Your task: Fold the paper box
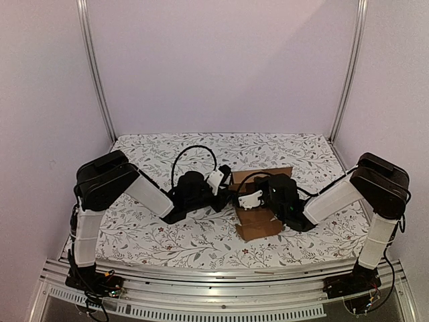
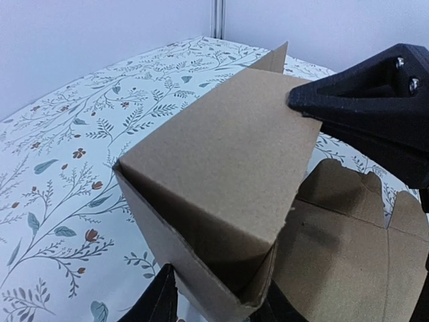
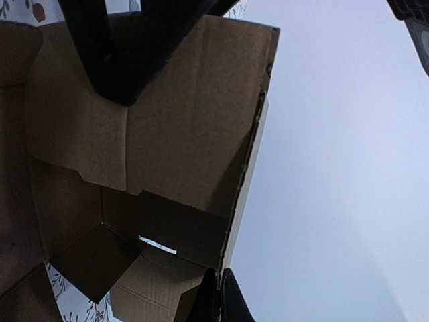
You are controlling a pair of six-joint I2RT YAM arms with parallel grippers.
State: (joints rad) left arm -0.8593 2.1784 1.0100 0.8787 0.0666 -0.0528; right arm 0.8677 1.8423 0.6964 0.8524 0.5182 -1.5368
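The paper box (image 1: 258, 204) is plain brown cardboard, partly folded, in the middle of the table between both grippers. In the left wrist view its folded corner (image 2: 221, 181) fills the middle. My left gripper (image 2: 221, 305) is closing on the box's lower folded edge, one finger on each side. The right gripper's black finger (image 2: 375, 100) touches the box's top right. In the right wrist view I look into the box's open inside (image 3: 147, 147). My right gripper (image 3: 221, 295) is shut on the box's side wall edge.
The table has a white cloth with a leaf and flower print (image 1: 181, 235). A metal frame post (image 1: 97, 80) stands at the back left and another (image 1: 348, 74) at the back right. Pale walls surround the table.
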